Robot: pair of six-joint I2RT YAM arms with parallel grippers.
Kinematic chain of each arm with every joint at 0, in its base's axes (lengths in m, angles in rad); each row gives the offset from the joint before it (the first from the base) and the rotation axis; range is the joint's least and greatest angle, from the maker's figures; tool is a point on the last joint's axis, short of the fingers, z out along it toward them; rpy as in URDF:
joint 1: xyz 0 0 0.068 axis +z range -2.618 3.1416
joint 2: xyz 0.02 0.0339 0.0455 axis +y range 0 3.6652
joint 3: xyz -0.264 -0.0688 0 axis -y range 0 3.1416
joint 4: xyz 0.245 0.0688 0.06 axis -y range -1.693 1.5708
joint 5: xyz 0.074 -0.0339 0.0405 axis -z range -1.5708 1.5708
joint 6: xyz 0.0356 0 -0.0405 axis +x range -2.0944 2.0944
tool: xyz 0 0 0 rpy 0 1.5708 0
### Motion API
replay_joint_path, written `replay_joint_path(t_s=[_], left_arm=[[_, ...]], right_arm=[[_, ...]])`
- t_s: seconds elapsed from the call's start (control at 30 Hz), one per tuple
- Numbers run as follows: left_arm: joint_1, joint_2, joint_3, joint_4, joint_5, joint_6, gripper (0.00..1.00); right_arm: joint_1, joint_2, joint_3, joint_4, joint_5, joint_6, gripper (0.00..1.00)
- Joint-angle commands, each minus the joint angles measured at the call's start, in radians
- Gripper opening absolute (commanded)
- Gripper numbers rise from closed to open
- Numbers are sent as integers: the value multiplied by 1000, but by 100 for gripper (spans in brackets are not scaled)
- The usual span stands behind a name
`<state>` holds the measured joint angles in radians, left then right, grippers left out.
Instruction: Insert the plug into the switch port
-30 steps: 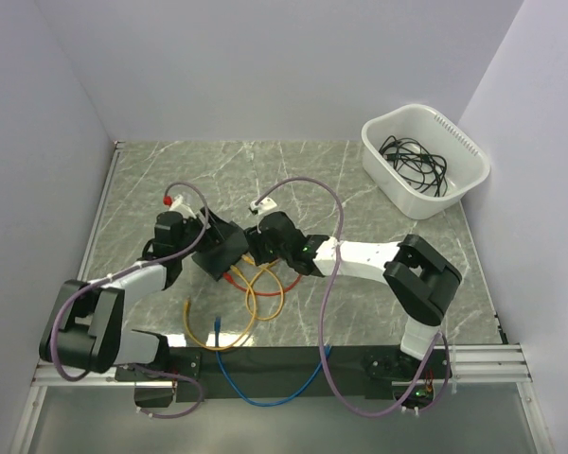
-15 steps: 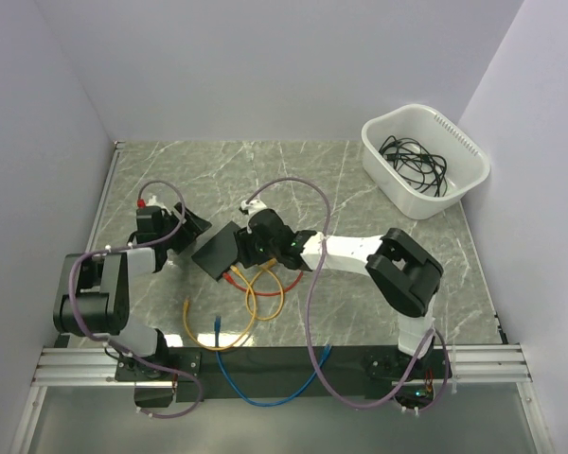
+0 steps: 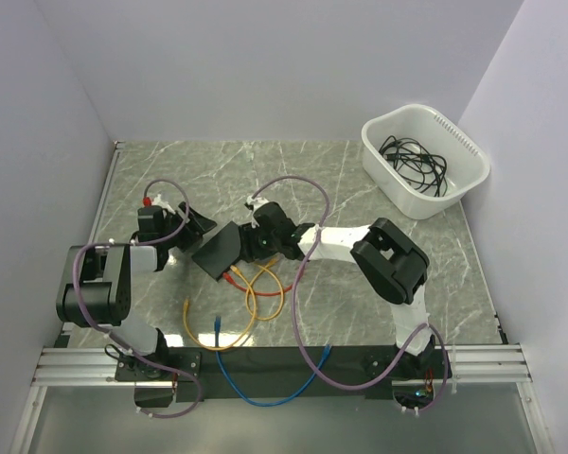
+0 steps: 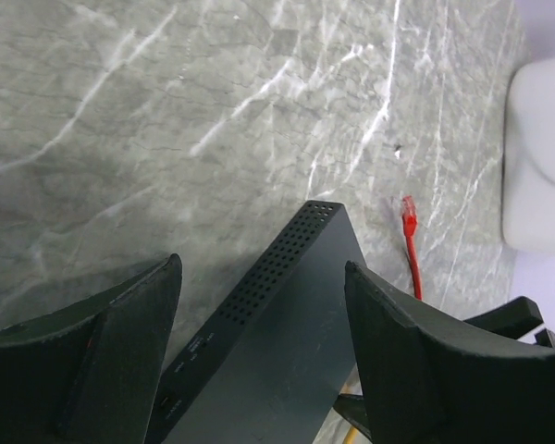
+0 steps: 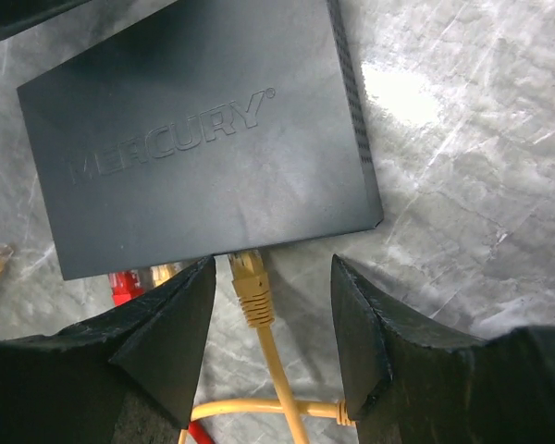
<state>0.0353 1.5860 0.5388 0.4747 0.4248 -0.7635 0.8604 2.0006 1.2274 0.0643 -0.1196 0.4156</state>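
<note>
Now I am moving my left gripper (image 3: 191, 227) in toward the switch (image 3: 220, 251), fingers spread and empty, while my right gripper (image 3: 251, 250) is crowding in at its near edge, so I judge the seating is falling to the right side. The right wrist view is showing the yellow plug (image 5: 251, 282) lying untouched between my parted right fingers, its tip at the port edge beside a red plug (image 5: 125, 286); overhead, both plugs are in view too.
</note>
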Motion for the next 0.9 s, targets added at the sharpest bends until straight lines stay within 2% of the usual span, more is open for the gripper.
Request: replay_joint_path(t_s=[0.0, 0.27, 0.37, 0.67, 0.8, 0.87], left_arm=[[-3, 9, 0, 68, 52, 7, 77], [-29, 32, -3, 82, 52, -5, 75], [-78, 58, -7, 99, 42, -11, 74], [-86, 62, 29, 64, 34, 0, 75], [-86, 10, 38, 10, 34, 12, 76], [-86, -64, 23, -19, 22, 16, 77]], right_arm=[[-6, 12, 44, 52, -41, 6, 60], [-3, 7, 50, 98, -120, -1, 60], [-4, -22, 29, 95, -114, -4, 60], [-3, -221, -14, -102, 73, -112, 60], [28, -328, -54, -176, 167, -141, 60], [58, -400, -100, -207, 218, -149, 60]])
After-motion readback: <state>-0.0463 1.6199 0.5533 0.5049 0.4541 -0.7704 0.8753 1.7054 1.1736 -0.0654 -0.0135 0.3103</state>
